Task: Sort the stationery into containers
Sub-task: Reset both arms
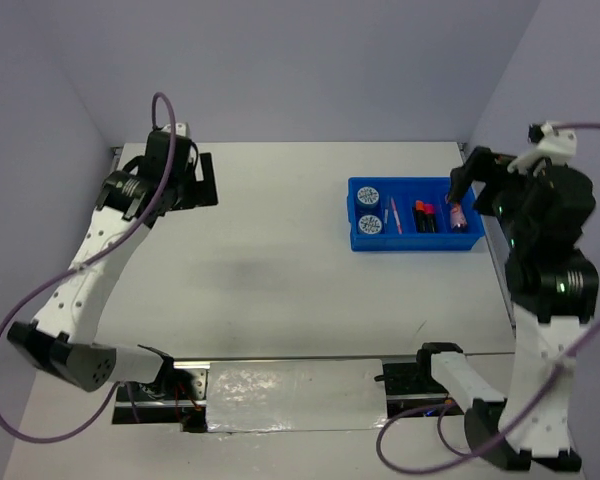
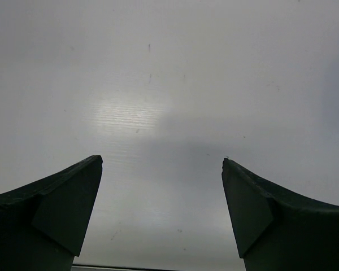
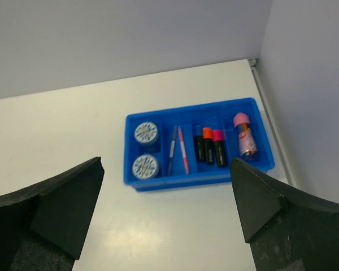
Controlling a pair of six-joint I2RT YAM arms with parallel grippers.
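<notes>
All the stationery is sitting in the blue tray, far right of the bench (each of the 4 kinds getting its own slot, so probably done). The left fingers and right fingers are hanging wide open, holding nothing.

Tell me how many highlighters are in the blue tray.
3, side by side in one compartment of the blue tray: the blue-capped highlighter, the orange-capped highlighter, the pink-capped highlighter. None appears hidden.
</notes>
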